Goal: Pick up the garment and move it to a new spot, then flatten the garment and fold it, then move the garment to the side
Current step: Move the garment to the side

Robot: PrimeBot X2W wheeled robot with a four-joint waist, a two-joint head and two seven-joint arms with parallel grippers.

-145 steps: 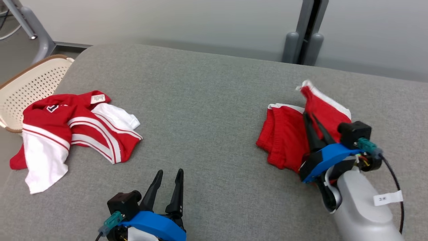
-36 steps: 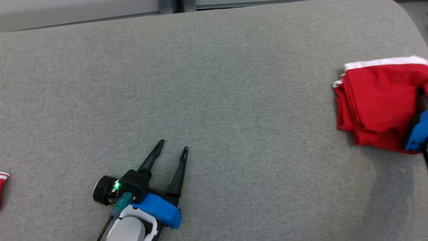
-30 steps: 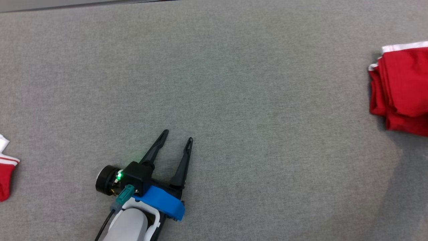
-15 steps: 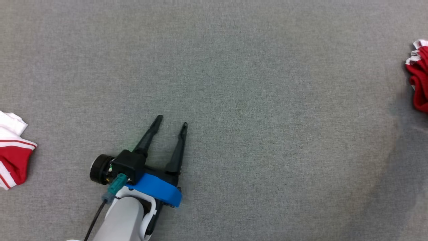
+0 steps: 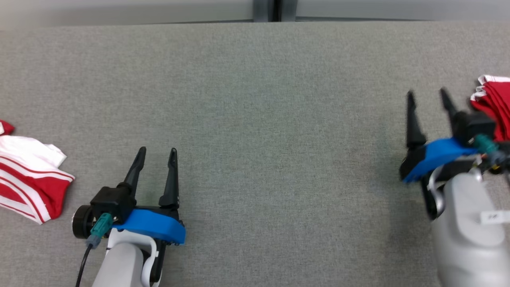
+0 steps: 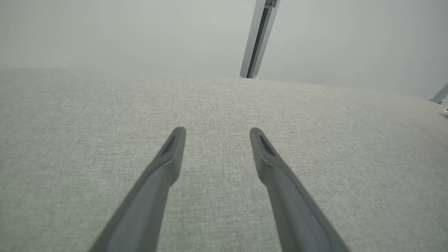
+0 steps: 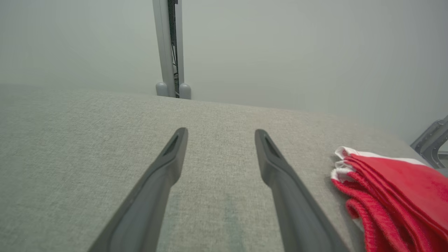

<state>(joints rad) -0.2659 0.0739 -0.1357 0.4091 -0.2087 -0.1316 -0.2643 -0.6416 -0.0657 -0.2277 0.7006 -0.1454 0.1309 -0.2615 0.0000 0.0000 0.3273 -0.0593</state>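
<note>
Released since the earlier head view, the folded red fabric garment with white trim (image 5: 496,104) no longer has the right gripper (image 5: 426,93) clamped in it. That gripper now stands just left of the stack and apart from it.

Left to right:
- A crumpled red-and-white striped garment (image 5: 32,187) lies at the left edge of the grey woven fabric surface (image 5: 279,119).
- The left gripper (image 5: 157,150) sits to its right, fingers spread wide and holding nothing.
- The right gripper is likewise spread wide and empty, pointing toward the far edge.
- The folded garment rests at the far right, cut by the frame.

The move to the side looks complete.

Risks, as judged:
- The right gripper's right-hand finger is near the stack's layered edge, so a sideways swing of that arm could catch the layers and undo the fold.
- The loose layers may spring open unaided.
- How close the stack lies to the surface's right edge cannot be told, so it may slip off.
</note>
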